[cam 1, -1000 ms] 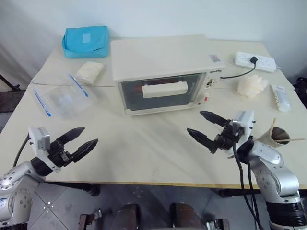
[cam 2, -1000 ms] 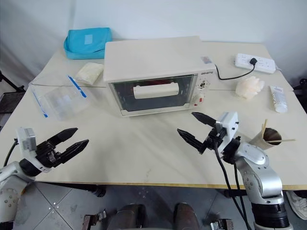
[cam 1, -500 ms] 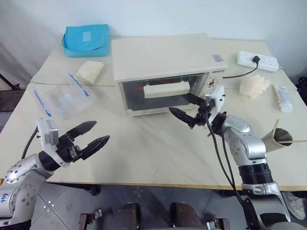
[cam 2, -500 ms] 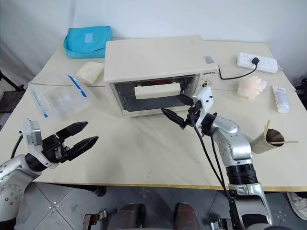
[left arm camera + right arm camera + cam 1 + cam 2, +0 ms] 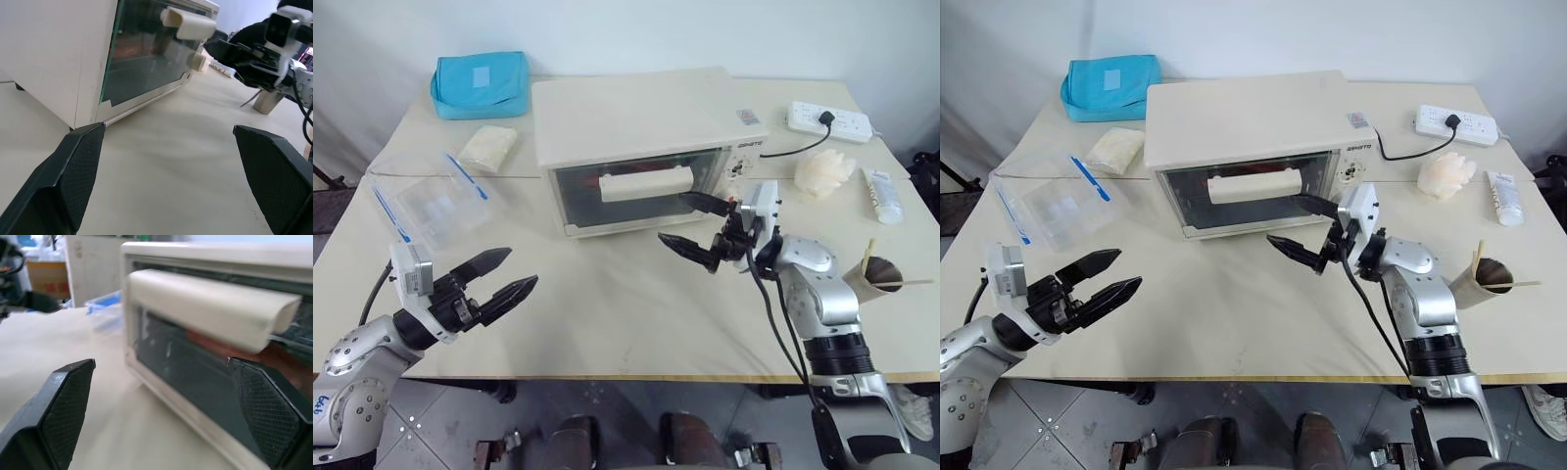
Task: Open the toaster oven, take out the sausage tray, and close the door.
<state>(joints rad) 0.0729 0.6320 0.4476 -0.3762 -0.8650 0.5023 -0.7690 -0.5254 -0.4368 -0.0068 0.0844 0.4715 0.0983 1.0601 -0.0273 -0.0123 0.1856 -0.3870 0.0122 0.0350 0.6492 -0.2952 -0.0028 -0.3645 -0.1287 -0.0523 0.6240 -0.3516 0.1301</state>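
Right claw gapes before shut toaster oven, sausages inside

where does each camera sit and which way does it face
Head stereo pair: looks forward and down over the table; toaster oven closed, left gripper and right gripper open.
Left wrist: looks along its fingers at the oven's door.
Right wrist: faces the door's handle close up.
All share the oven.

sausage tray dim behind glass
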